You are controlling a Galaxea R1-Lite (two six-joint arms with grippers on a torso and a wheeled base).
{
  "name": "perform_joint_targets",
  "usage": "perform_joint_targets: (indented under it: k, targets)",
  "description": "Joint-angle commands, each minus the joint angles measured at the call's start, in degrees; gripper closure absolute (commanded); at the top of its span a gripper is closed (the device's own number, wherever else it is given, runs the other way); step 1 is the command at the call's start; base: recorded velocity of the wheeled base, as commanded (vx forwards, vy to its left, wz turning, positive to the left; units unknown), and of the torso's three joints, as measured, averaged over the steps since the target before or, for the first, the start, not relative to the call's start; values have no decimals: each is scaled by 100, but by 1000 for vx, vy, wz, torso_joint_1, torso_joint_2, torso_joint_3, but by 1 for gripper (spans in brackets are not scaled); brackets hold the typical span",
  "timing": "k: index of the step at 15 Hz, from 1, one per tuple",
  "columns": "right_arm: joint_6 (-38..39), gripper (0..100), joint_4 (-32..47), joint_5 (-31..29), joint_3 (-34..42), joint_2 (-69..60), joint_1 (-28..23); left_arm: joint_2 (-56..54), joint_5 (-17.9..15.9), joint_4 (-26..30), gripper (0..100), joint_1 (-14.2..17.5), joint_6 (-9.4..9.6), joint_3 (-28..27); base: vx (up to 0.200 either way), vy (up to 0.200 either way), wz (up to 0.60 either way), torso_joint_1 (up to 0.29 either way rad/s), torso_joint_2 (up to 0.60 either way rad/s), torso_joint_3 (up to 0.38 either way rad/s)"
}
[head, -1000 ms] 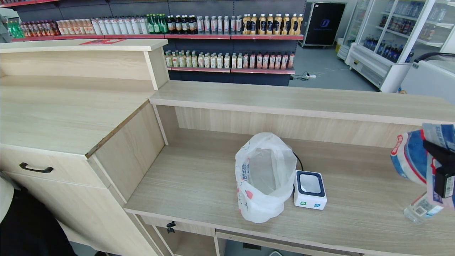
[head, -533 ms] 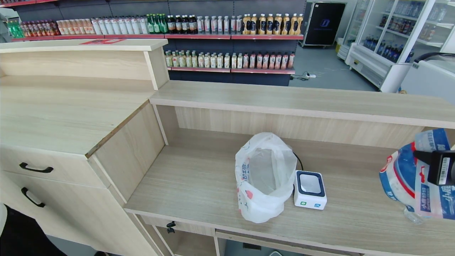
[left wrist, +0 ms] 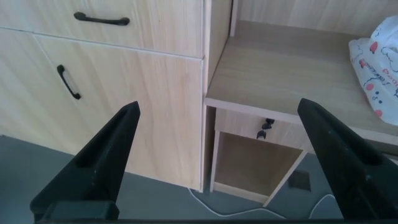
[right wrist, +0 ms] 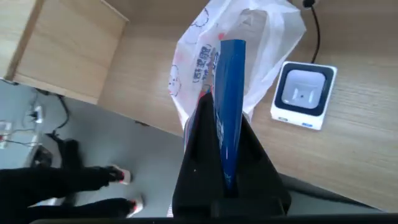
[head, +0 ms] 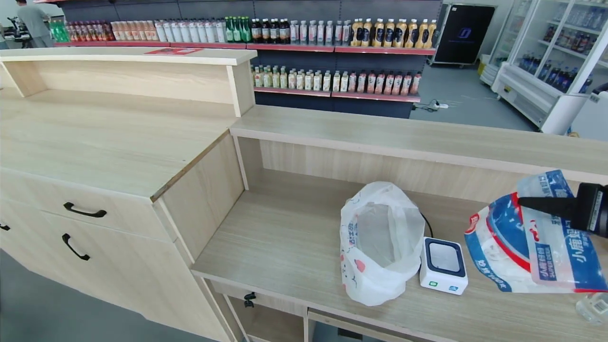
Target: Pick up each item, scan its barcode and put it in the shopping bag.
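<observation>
Right gripper (head: 527, 202) pinches the soft, seemingly light pack (head: 513, 247) by its top seam (expect swinging); left gripper (left wrist: 217, 107) fingers apart.

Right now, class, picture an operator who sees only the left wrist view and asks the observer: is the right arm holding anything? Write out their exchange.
Observer: Yes. The right gripper has its jaws shut on a blue, white and red packet.
Operator: Where is the scanner?
Observer: The white scanner sits on the counter, between the shopping bag and the held packet.
Operator: Is the bag ready to take it?
Observer: Its mouth stands open, facing up.
</observation>
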Motion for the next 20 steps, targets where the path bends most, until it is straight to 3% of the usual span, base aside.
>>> perform_joint_targets:
  k: [1,7,11,20]
  targets:
    - [448,100,67,762,-177,380,-600,-2,2,-4,0,3,-3,2,0,0,0,0,0,0]
    - [1107,100,59,2115,-783,1725,-1848,-2,2,-4,0,3,-3,2,0,0,0,0,0,0]
    - [1880,100,59,2977,-1109,2173,-1989,-2,2,-4,0,3,6,2,0,0,0,0,0,0]
    - [2434,100,612,3214,-1082,2683,-2182,-2,2,-4,0,3,-3,2,0,0,0,0,0,0]
